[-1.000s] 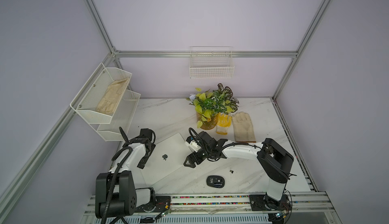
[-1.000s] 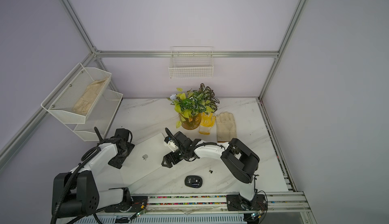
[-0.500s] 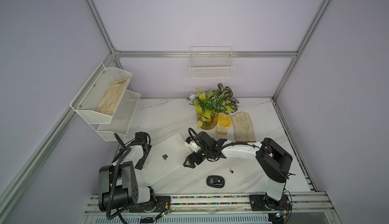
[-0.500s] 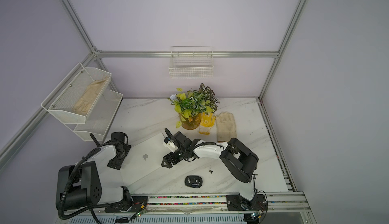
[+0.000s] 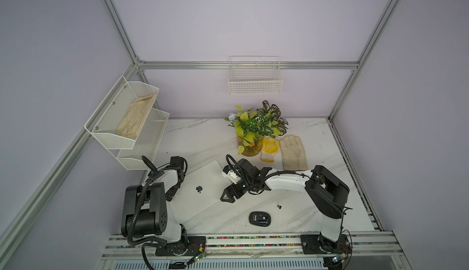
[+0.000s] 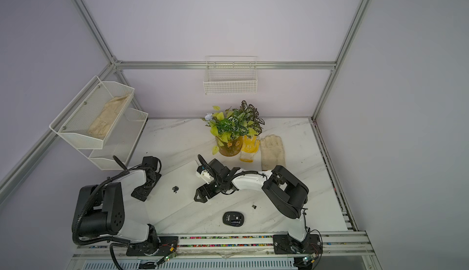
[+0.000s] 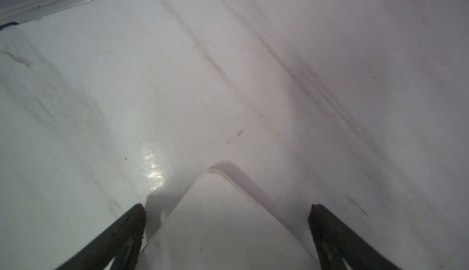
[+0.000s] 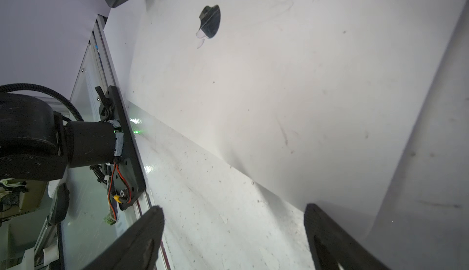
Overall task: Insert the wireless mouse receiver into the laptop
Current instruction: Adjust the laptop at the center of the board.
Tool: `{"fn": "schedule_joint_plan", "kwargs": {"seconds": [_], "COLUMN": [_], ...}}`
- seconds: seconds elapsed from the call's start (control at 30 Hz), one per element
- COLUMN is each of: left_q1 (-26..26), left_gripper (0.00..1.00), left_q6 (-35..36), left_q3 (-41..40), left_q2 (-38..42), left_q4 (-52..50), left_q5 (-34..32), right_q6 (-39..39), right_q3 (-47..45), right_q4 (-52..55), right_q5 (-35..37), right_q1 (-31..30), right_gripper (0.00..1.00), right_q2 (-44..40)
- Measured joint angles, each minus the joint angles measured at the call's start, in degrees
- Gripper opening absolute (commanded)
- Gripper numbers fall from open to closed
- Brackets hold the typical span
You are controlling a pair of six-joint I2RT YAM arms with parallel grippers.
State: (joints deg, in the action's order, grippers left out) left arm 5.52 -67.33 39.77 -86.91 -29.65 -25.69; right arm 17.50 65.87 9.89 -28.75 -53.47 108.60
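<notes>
Receiver (image 5: 279, 206): we find it toward the table (image 5: 203, 139) front edge from the right gripper (image 5: 229, 196), the nearer one.
Jaws: both pairs apart, empty.

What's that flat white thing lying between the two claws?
A closed laptop, lying flat. Both top views show it between the open left claw, which is over one corner, and the open right claw.
</notes>
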Motion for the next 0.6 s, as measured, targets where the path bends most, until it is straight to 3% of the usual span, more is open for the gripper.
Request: {"fn": "schedule_joint_plan", "kwargs": {"seconds": [0.33, 0.6], "left_q1": [-6.6, -11.0], "left_gripper": [1.00, 1.00], "left_q6": [-2.2, -2.0], "left_q3": [4.6, 11.9], "left_q2": [-4.7, -11.0], "left_q4": [-0.4, -1.2], "left_q5": [-1.1, -1.1], "right_q6": [1.0, 3.5], "right_q3": [-4.6, -8.5], "right_q4": [-0.1, -1.0], "right_q5": [6.1, 8.8], "right_q1": [0.6, 4.9], "right_gripper": [0.94, 0.94], "right_q2": [-6.9, -10.7]}}
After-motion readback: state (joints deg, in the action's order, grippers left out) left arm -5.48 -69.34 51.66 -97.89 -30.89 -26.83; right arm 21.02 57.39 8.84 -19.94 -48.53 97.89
